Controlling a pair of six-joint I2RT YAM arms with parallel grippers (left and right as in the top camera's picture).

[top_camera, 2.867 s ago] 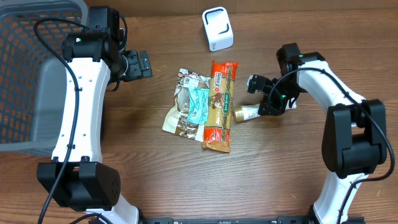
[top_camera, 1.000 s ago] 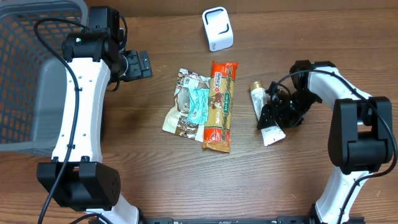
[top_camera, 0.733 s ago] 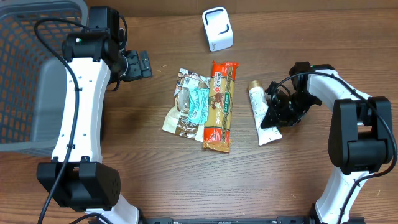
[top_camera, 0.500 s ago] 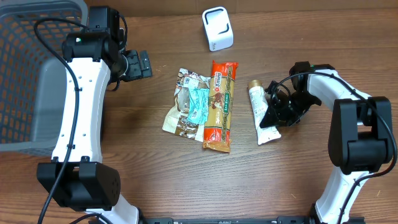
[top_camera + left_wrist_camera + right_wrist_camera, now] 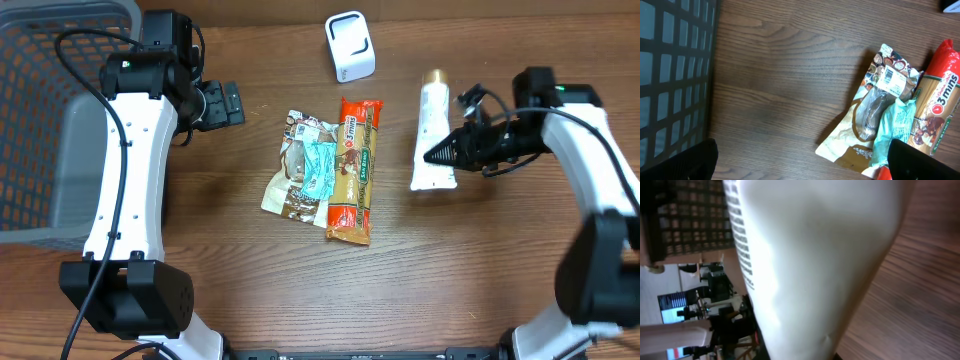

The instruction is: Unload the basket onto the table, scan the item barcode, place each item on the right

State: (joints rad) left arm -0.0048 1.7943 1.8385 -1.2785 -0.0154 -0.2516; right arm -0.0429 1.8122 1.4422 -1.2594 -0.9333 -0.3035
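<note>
White tube (image 5: 432,120) | axis front-back, cap far | right gripper (image 5: 440,157) grips it | left gripper (image 5: 228,102) agape

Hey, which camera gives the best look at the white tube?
Overhead: it shows the whole tube, end to end, pinched by the right gripper. The right wrist view shows only a blurry close-up of its white body with some print. The left wrist view misses it.

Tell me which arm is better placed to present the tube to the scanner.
Right. The right gripper is shut on the tube, close to the scanner. The left gripper is open and empty by the basket, with the snack packs between it and the tube.
</note>
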